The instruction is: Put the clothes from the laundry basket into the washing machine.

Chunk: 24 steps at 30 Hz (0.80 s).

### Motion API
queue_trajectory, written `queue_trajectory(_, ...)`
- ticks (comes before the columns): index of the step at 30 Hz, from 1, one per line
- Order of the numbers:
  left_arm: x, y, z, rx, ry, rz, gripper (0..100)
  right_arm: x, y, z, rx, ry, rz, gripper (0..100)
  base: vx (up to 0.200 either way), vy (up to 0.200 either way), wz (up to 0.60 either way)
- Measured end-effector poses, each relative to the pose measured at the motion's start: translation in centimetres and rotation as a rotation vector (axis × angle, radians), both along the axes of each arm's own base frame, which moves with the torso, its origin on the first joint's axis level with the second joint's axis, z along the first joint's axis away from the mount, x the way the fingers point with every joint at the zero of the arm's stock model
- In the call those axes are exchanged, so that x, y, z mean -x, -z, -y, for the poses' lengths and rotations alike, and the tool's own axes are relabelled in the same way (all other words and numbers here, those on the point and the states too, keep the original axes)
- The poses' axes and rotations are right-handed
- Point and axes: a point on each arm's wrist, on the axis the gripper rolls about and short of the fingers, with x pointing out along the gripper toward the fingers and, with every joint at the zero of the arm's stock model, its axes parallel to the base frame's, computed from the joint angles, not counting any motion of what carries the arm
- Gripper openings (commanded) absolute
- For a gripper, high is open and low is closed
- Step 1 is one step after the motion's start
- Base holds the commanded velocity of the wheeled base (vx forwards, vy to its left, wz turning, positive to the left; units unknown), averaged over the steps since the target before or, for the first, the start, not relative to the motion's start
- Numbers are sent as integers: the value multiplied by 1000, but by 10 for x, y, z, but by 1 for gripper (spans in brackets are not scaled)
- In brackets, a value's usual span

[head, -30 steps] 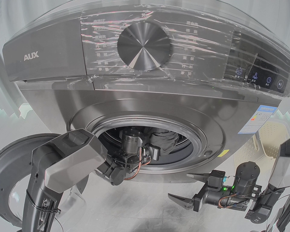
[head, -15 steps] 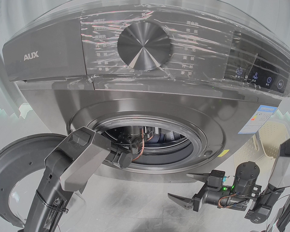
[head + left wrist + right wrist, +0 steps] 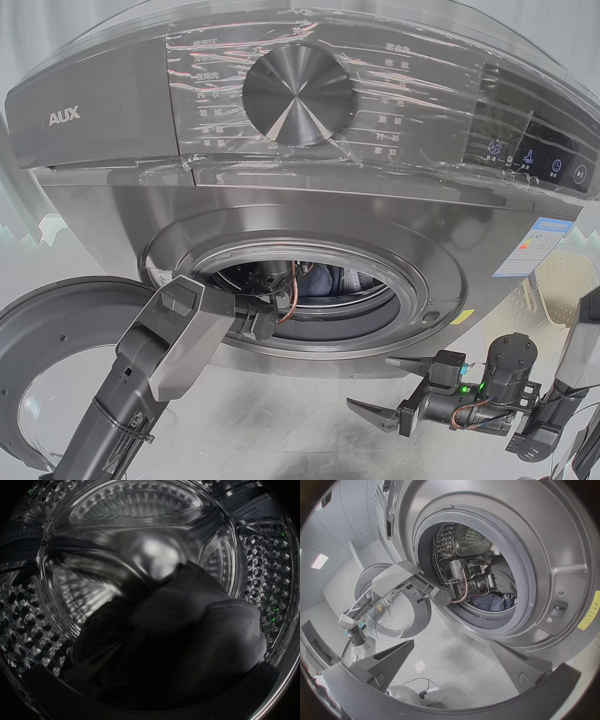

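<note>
A pale grey floor (image 3: 300, 425) and plain white walls surround a large grey front-loading washing machine (image 3: 350, 212) with a round brushed-metal dial (image 3: 297, 95) on its film-covered control panel. Its round glass-centred door (image 3: 56, 325) stands swung open on the robot's left, leaving the mouth of the perforated steel drum (image 3: 265, 558) exposed.

The left arm (image 3: 181, 331) passes through this opening, so that its wrist and the left gripper (image 3: 493, 582) lie inside the drum, low and towards the front. A dark grey, crumpled garment (image 3: 187, 636) sits right at the gripper's end — it covers the lower part of the left wrist view and hides the gripper there, so whether the gripper is clenched on the cloth or has released it cannot be told. Just below and beside the dark garment, a blue garment (image 3: 490, 602) lies on the bottom of the drum near the door seal; in the head view it shows as a blue patch behind the arm's wrist.

The right gripper (image 3: 369, 384) hangs outside the machine, below and to the right of the opening and above the floor — spread wide, with nothing between its two black wedge-shaped fingers (image 3: 393, 655). A cream, perforated plastic laundry basket (image 3: 562, 281) stands to the machine's right, behind the right arm.
</note>
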Motion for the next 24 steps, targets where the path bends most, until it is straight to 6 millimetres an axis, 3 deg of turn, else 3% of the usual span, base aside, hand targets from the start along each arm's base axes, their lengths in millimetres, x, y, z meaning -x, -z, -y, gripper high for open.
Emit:
queue_trajectory(6, 7, 7, 1, -29, 17, -46, 100, 0, 0, 0, 0, 2, 0, 100, 0, 0, 0)
queue_trajectory(14, 45, 19, -10, -155, 86, -237, 100, 0, 0, 0, -1, 2, 1, 100, 0, 0, 0)
queue_trajectory(20, 83, -12, -21, -205, 196, -300, 100, 0, 0, 0, 0, 2, 2, 100, 0, 0, 0)
queue_trajectory(24, 91, -31, -23, -195, 205, -277, 100, -1, 0, 0, -1, 2, 2, 100, 0, 0, 0)
